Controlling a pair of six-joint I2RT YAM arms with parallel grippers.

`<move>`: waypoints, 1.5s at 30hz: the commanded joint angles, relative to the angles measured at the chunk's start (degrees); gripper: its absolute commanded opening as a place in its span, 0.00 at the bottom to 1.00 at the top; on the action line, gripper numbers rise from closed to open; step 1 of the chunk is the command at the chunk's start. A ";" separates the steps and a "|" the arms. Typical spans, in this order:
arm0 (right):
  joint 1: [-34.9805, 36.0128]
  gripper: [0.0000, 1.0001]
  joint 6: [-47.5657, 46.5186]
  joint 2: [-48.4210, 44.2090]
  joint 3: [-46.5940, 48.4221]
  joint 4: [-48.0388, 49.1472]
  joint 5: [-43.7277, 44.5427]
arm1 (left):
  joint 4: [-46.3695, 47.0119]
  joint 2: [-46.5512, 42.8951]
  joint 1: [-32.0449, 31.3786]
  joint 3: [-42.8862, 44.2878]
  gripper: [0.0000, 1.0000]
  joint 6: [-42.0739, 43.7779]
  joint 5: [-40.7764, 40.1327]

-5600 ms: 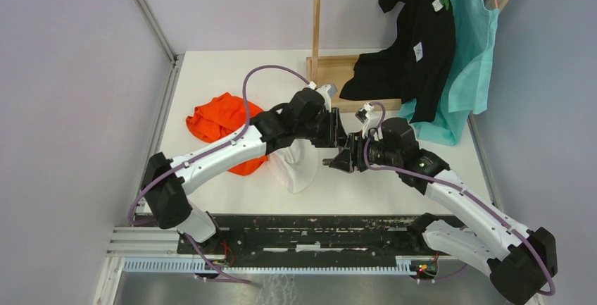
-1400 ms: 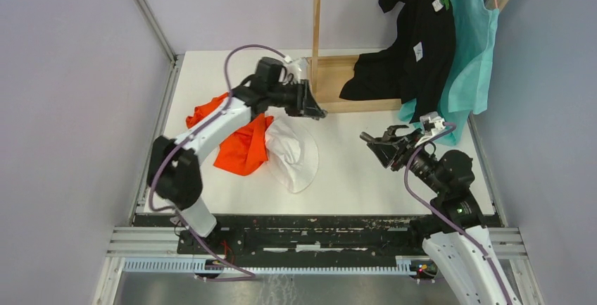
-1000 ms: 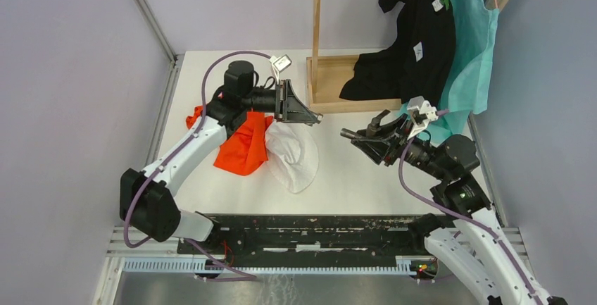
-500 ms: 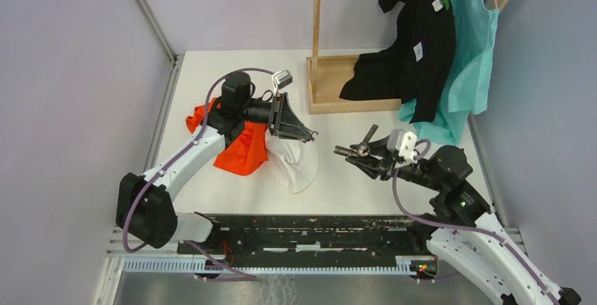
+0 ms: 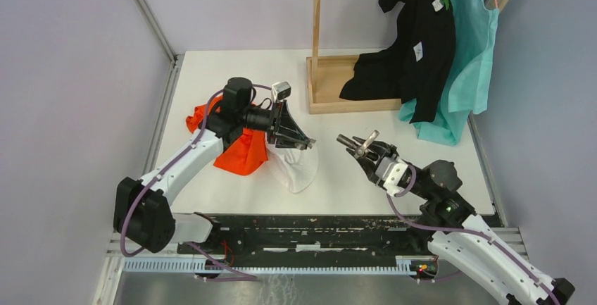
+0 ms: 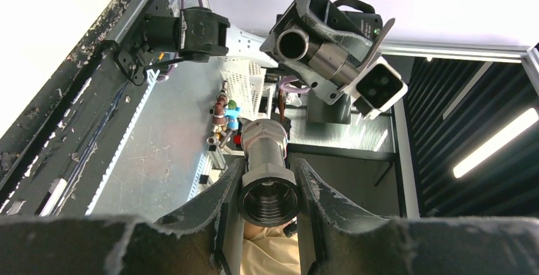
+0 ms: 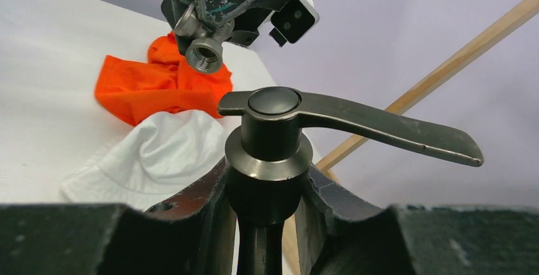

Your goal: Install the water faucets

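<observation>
The two arms are facing each other over the middle of the table. The left tool has risen and is above the white cloth, and the right tool has swung in from the right side and turned to face it. Each tool is clamped on one part of the water faucets. The left fingers grip the valve body, a short grey metal cylinder. In the right wrist view its threaded mouth looks toward the right arm. The right fingers hold the tap piece, dark metal with a long flat lever on top. Both parts are in the air, not on the table, and there is a clear gap between them. I judge that the arms are lining up the two parts again, so joining them is not yet done. The axes do not look matched yet, so the next approach needs care. The orange cloth lies under the left arm and plays no role.
</observation>
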 commanded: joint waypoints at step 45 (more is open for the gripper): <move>41.31 0.00 -42.78 14.48 -9.48 35.33 40.74 | -13.09 1.07 -0.06 3.81 0.03 7.16 8.48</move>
